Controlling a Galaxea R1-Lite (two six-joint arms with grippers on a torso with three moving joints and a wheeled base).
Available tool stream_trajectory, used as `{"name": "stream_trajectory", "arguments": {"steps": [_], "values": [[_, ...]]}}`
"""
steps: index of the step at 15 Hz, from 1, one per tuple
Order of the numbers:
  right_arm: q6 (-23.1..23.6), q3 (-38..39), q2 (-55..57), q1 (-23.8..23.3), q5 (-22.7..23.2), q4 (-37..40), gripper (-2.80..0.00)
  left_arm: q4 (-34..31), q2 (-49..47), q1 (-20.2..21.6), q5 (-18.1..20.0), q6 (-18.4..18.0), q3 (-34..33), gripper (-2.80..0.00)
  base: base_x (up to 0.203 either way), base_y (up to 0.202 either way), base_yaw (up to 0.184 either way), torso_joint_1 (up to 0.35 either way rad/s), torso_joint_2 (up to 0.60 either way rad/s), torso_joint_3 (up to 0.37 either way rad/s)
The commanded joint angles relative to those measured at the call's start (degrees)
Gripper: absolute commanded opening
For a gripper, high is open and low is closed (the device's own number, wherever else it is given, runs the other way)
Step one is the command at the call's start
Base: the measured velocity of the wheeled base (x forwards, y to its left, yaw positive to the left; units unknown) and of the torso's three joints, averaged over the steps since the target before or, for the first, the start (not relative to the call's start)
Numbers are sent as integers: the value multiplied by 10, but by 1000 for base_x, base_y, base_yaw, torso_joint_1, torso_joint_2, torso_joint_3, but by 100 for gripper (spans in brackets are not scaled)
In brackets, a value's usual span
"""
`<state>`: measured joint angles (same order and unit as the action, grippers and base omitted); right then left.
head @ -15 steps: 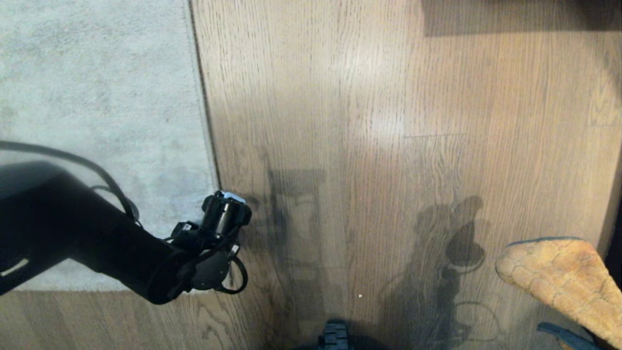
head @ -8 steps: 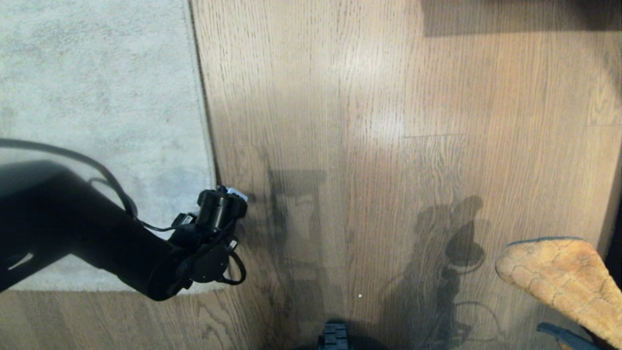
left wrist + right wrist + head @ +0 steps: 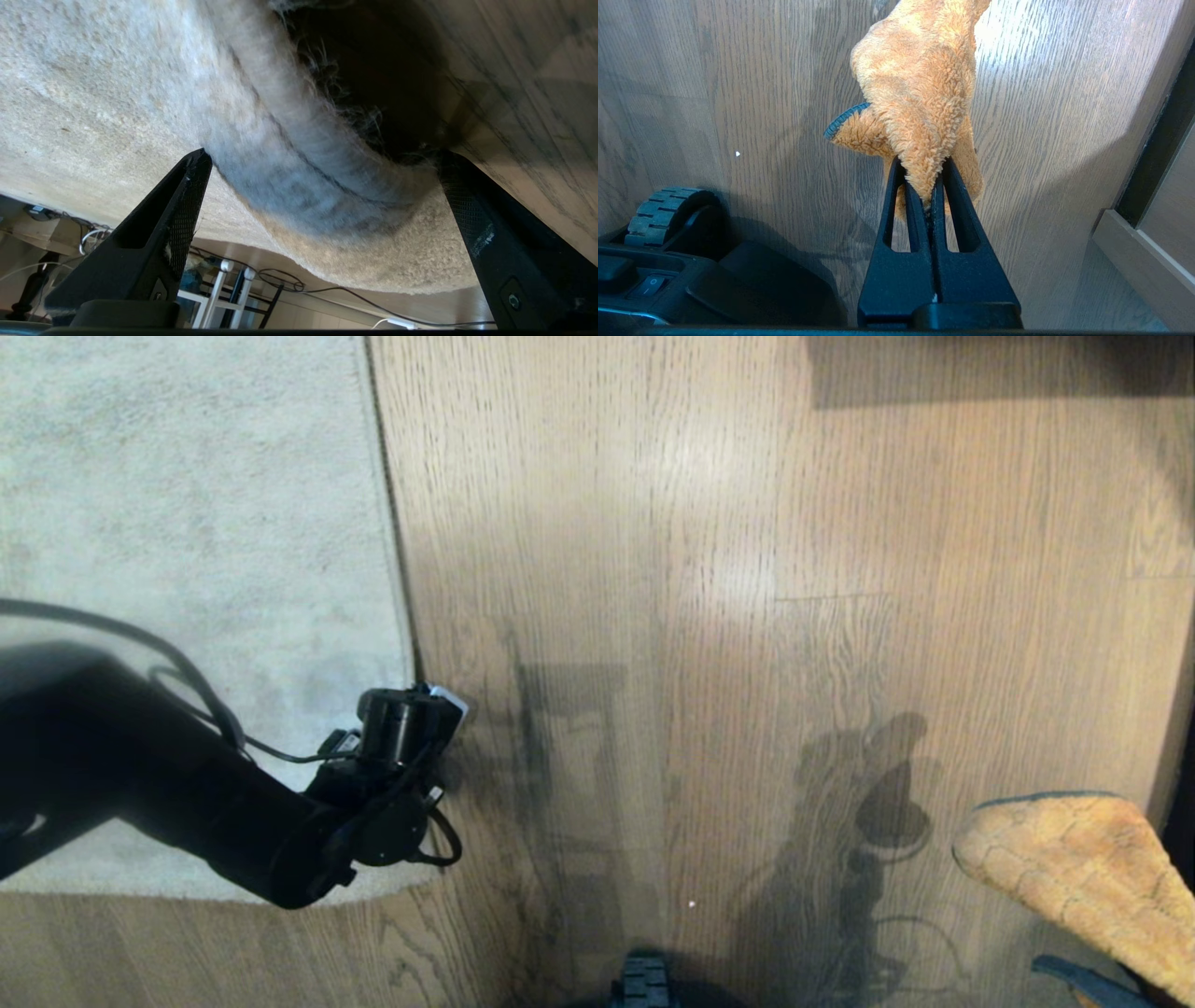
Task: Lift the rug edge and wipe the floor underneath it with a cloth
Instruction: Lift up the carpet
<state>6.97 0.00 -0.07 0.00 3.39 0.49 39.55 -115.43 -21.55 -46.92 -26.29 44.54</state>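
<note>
The opening step of the job is under way at the near corner of the rug: the rug edge (image 3: 308, 186) is straddled by the left gripper (image 3: 322, 158), whose jaws stand wide apart, one finger over the pale pile and the other on the floor (image 3: 747, 569) side, nothing yet clamped between them. In the left wrist view the border is seen curled up off the planks, with a dark gap beneath it. In the head view the left arm is angled in from the robot's left across the rug's near corner, its wrist tipped down at the border where the grey pile meets the wood. The next move appears to call for the jaws to be closed on that curled border and the corner to be raised, so that the planks beneath are bared; a shallow bite would likely let the thick edge slip free. The cloth (image 3: 920, 93) is pinched in the closed jaws of the right gripper (image 3: 931, 186), hanging over bare planks at the robot's right, well apart from the rug, and is judged ready to be carried across once the corner is held up.
</note>
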Motion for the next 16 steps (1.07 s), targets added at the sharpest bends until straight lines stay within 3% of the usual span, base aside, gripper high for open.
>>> {"name": "stream_trajectory", "arguments": {"steps": [1,10,16], "values": [[1,0,1,0,0,0,-280,5,5,4,-2,-4,6,0,0,0,0,0,0,0],[1,0,1,0,0,0,-280,5,16,26,-3,-30,61,0,0,0,0,0,0,0],[1,0,1,0,0,0,-280,4,40,28,-3,-77,27,0,0,0,0,0,0,0]]}}
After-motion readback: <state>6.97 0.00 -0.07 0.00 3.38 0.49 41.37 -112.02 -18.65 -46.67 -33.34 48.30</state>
